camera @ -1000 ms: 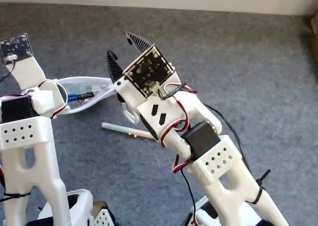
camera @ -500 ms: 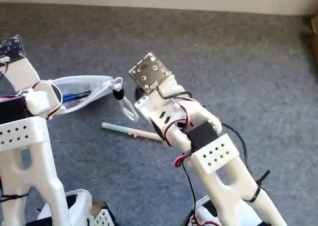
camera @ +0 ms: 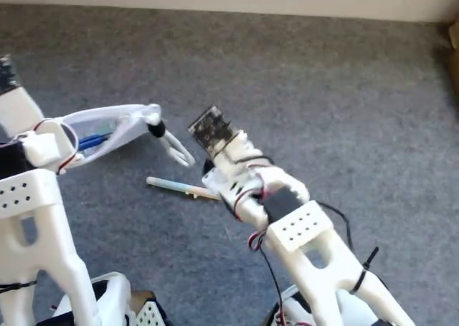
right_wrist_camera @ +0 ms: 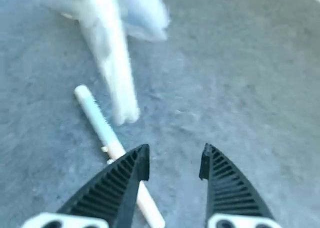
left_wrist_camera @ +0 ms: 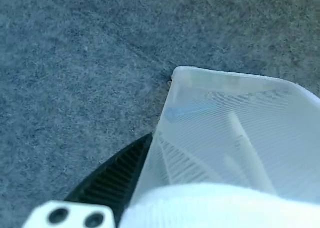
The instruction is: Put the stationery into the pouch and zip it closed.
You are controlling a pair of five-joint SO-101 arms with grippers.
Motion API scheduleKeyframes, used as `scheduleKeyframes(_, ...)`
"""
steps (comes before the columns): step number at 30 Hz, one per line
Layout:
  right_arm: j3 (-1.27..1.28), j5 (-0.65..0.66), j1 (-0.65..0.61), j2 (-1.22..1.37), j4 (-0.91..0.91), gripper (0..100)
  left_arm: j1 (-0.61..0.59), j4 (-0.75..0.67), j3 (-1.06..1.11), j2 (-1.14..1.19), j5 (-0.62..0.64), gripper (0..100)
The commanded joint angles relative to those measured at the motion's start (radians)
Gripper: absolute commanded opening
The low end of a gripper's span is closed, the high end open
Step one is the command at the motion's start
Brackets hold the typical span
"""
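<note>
Pouch: The translucent pouch [camera: 107, 129] is lifted off the table [camera: 344, 89] on its left side, well in from the far edge, with its open mouth turned toward the middle. Held like that, the opening likely stays up and reachable for the other arm.
Left gripper: The left gripper [left_wrist_camera: 155, 163] pinches the pouch's back end, a black finger [left_wrist_camera: 117, 178] pressed against its wall; it appears to act as a steady holder.
Already inside: A blue pen [camera: 92, 141] lies along the pouch's lower wall, so part of the packing looks done.
Pull strap: A white strap [camera: 172, 145] hangs loose from the mouth corner, just above the table.
Loose pen: A pale pen [camera: 183, 188] lies flat on the table, just beside and below the pouch mouth, toward the near edge.
Right gripper: The right gripper [right_wrist_camera: 175, 153] points down over the pen's nearer end with jaws spread and nothing between them; one finger [right_wrist_camera: 125, 173] overlaps the pen, so centring seems needed before it grips.
Zip: Unclosed; zipping probably waits until the pale pen is in.
</note>
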Motion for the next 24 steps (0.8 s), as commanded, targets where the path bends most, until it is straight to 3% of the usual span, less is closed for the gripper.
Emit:
scheduleKeyframes(1, 0.068, 0.011, -0.088, -0.028, -0.143, 16.3, -0.079, -0.008, -0.013, 0.021, -0.005, 1)
scheduleKeyframes(11, 0.148, 0.006, -0.122, 0.005, -0.278, 16.3, -0.079, -0.011, -0.016, 0.021, -0.005, 1)
scheduleKeyframes(24, -0.054, 0.012, -0.127, 0.489, -0.311, 16.3, -0.079, -0.011, -0.015, 0.021, -0.005, 1)
